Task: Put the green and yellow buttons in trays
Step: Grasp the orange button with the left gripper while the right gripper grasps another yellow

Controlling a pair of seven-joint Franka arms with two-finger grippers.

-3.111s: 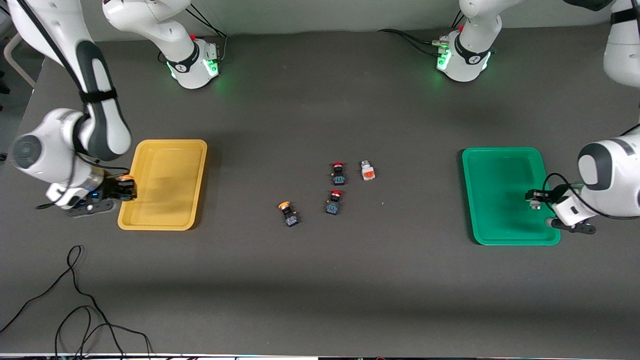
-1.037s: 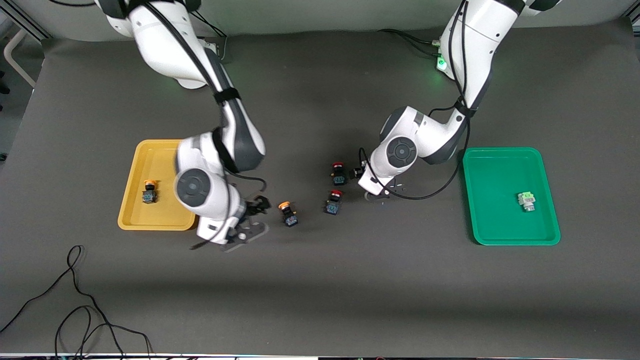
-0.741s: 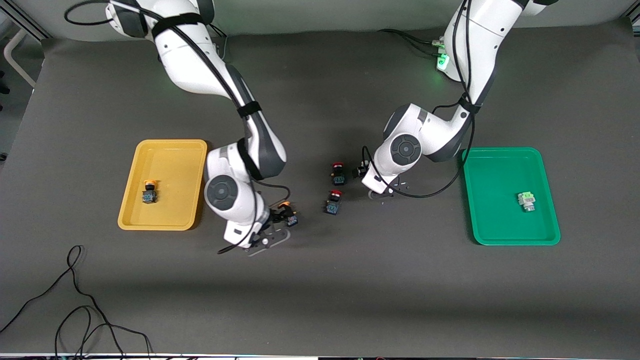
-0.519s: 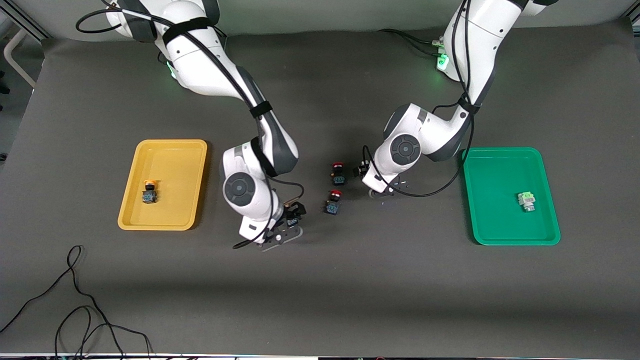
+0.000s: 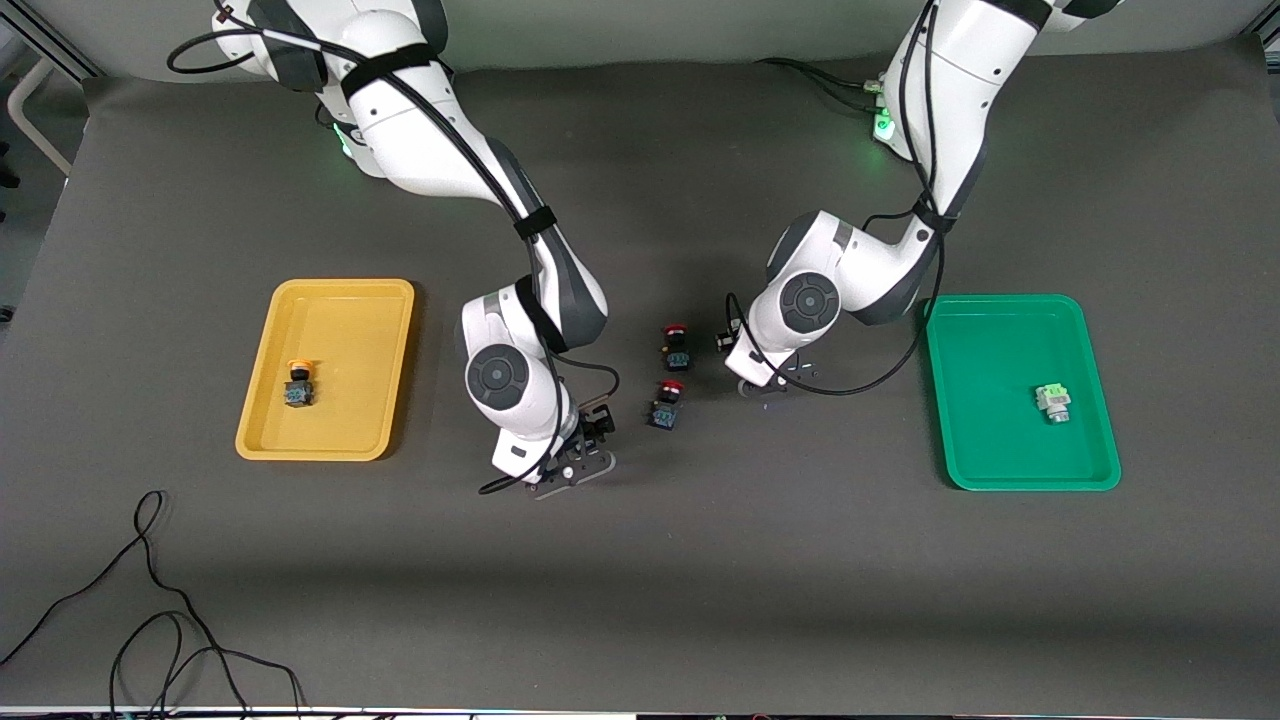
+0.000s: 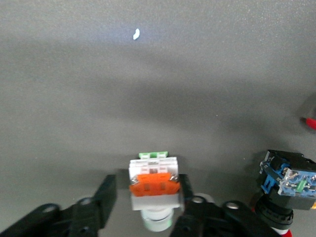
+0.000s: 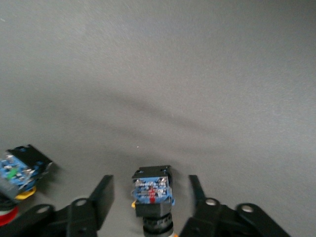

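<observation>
- Right claw [image 7: 149,183] was low at mid-worktop [image 5: 640,580], fingers apart astride the yellow-capped switch [image 7: 152,191], a gap on each side.
- Left claw [image 6: 147,181] straddled the white switch with orange part [image 6: 153,183], not clamped: one finger touched, the other stood just off.
- Two red-capped switches [image 5: 677,345] lay between the claws.
- Yellow tray [image 5: 340,286] held another yellow-capped one [image 5: 298,384]; green tray [image 5: 1000,300] held a green-part switch [image 5: 1052,402].
- From the front, wrists hid both straddled switches; the yellow cap was mostly cut off.
</observation>
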